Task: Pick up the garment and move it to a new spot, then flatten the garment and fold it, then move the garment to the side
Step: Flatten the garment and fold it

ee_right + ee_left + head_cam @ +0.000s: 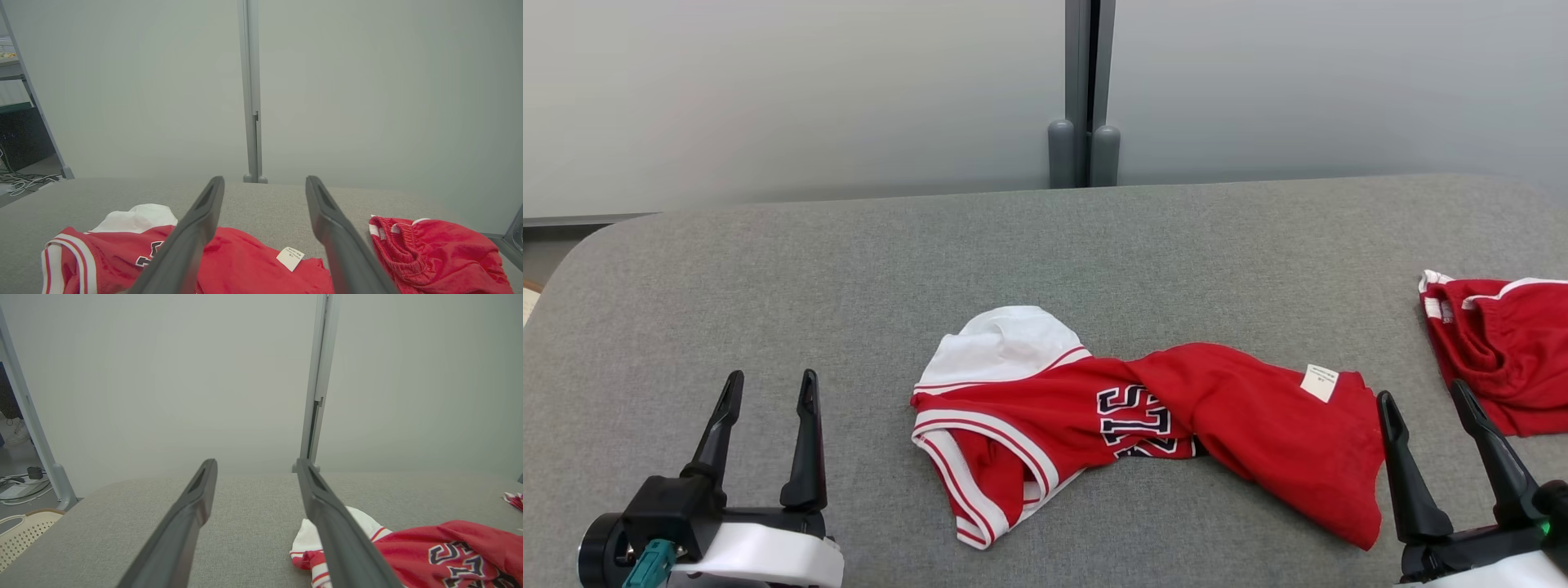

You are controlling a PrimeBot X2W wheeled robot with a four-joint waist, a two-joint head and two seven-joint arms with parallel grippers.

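Observation:
A crumpled red jersey (1241,425) with white trim, dark lettering and a white tag lies twisted in the middle of the grey table; it also shows in the left wrist view (449,551) and right wrist view (245,265). My left gripper (766,390) hovers open at the lower left, well left of the jersey, with nothing between its fingers (192,510). Just past the jersey's right end, my right gripper (1423,398) stands open and empty, its fingers (327,220) pointing forward over the bare table.
A second red garment with a white-trimmed waistband (1503,351) lies at the table's right edge, close to my right gripper (429,253). A grey partition wall with a post (1085,90) runs behind the grey table (768,269). A pale basket (20,535) sits beyond the left edge.

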